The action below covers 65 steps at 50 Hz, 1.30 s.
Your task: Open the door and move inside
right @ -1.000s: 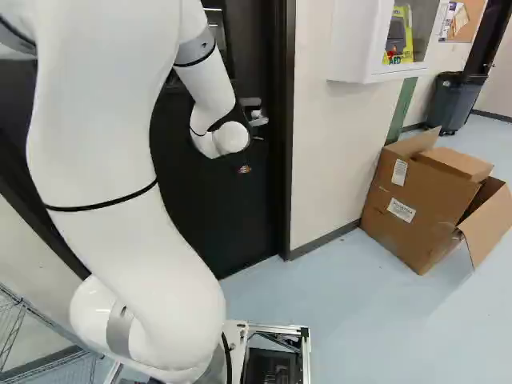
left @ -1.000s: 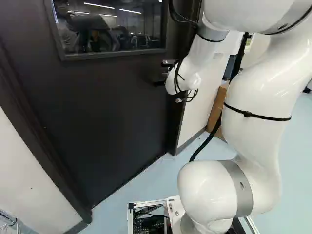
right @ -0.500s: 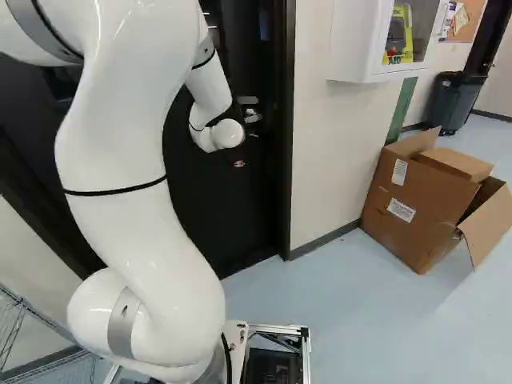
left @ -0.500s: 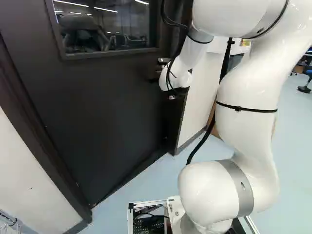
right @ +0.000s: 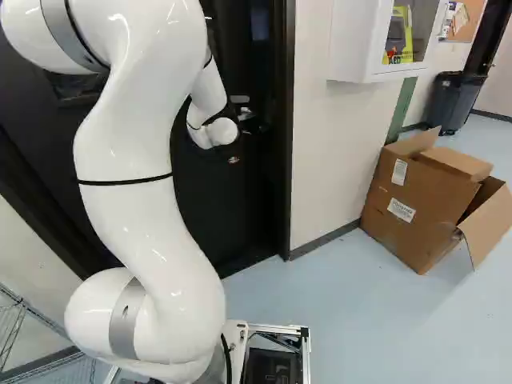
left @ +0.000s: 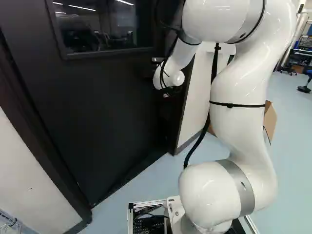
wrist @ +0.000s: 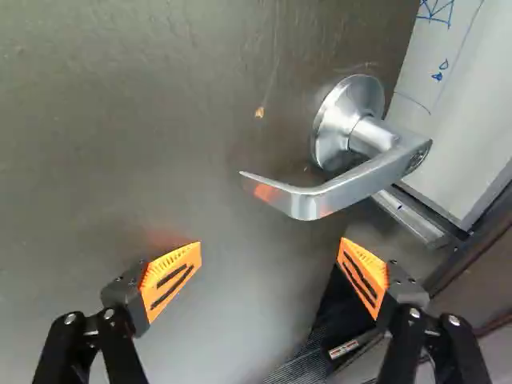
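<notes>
two orange-padded fingers of our gripper stand wide apart, just short of the silver lever handle. we face a dark windowed door, ajar.

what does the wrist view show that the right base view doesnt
Only the wrist view shows the open fingers with their orange pads, and a white surface with blue marks past the door's edge.

Of the two, only the right base view shows the cardboard box, the white wall cabinet, the dark bin and the arm's big white links.

Both show the dark door. The silver lever handle is plain in the wrist view; in the right base view I can't make it out for certain.
</notes>
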{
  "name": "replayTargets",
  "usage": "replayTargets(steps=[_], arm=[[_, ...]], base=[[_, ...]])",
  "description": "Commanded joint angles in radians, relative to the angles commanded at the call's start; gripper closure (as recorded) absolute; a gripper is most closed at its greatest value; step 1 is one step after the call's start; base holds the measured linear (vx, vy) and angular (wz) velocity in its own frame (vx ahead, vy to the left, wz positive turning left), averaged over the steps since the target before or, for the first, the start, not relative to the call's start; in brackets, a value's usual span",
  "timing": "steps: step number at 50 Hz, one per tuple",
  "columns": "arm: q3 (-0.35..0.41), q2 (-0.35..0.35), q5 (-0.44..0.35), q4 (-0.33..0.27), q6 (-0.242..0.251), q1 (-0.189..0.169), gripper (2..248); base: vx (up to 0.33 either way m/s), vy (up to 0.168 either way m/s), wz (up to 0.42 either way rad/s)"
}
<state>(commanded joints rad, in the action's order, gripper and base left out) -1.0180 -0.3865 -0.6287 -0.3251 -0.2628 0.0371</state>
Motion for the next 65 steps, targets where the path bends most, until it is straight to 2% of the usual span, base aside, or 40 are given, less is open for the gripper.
replayTargets(steps=[41,65], arm=[[-0.200,-0.158,0.000,0.000,0.000,0.088,3],[-0.283,-0.222,0.000,0.000,0.000,0.142,3]], base=[[0.000,0.000,0.000],[0.000,0.000,0.000]])
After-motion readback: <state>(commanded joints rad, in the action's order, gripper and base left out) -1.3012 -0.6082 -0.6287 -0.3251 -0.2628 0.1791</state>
